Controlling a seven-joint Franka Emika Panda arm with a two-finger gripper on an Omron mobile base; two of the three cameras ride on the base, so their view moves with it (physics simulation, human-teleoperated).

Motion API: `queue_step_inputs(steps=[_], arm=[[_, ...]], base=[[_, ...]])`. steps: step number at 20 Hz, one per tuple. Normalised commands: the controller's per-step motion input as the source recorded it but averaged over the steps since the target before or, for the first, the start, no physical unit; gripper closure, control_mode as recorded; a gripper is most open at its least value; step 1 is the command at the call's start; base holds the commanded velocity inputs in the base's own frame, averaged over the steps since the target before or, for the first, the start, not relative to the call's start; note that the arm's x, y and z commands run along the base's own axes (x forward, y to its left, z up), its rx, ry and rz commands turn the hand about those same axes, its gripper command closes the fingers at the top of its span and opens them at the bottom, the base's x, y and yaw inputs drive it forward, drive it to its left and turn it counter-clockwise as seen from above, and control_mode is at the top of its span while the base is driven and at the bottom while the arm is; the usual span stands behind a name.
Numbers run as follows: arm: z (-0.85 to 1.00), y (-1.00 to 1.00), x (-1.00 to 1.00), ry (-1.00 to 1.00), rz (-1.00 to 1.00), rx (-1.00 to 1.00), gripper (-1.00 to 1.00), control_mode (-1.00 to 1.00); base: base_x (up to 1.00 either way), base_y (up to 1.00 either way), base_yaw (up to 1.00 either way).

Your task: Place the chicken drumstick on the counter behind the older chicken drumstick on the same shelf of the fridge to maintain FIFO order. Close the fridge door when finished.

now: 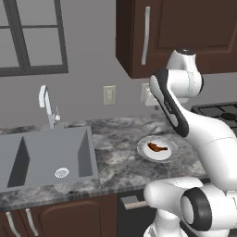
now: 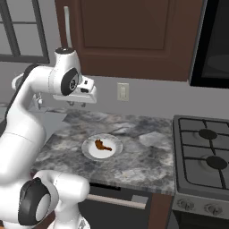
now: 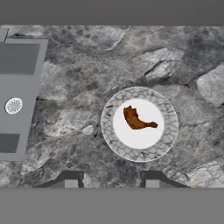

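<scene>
The chicken drumstick (image 3: 136,119), slim and dark reddish-brown, lies on a white plate with a patterned rim (image 3: 140,154) on the marbled counter (image 3: 78,109). From the base cameras the same drumstick (image 1: 157,147) (image 2: 102,145) rests around the middle of the counter's depth, between sink and stove. My gripper (image 3: 111,180) hangs high above the counter and looks straight down. It is open, fingertips wide apart with nothing between them, and the plate sits just ahead of them. In the right base view the gripper (image 2: 77,103) hovers up and to the left of the plate (image 2: 87,150). The fridge, its shelf and the older chicken drumstick are out of view.
A grey sink (image 1: 46,157) with a faucet (image 1: 46,104) is set into the counter left of the plate. A gas stove (image 2: 203,152) stands to the right. Dark wooden wall cabinets (image 1: 185,32) hang above, close to my arm's wrist.
</scene>
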Motion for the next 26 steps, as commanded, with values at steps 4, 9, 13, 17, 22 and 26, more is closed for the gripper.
queue_step_inputs(steps=[4, 9, 13, 17, 22, 26], arm=[[-0.34, 0.02, 0.0, 0.12, 0.0, -0.03, -1.0, -1.0], [-0.88, 0.1, 0.02, 0.0, 0.0, -0.17, -1.0, -1.0], [-1.0, -0.31, 0.0, -0.05, 0.02, -0.04, -1.0, -1.0], [-0.99, -0.26, 0.0, -0.07, 0.03, 0.0, -1.0, -1.0], [-0.58, -0.33, 0.11, -0.01, 0.04, 0.01, -1.0, -1.0], [-0.37, -0.26, 0.38, 0.0, 0.09, 0.0, -1.0, -1.0]], base=[[0.0, 0.0, 0.0], [0.0, 0.0, 0.0], [0.0, 0.0, 0.0], [0.0, 0.0, 0.0], [0.0, 0.0, 0.0], [0.0, 0.0, 0.0]])
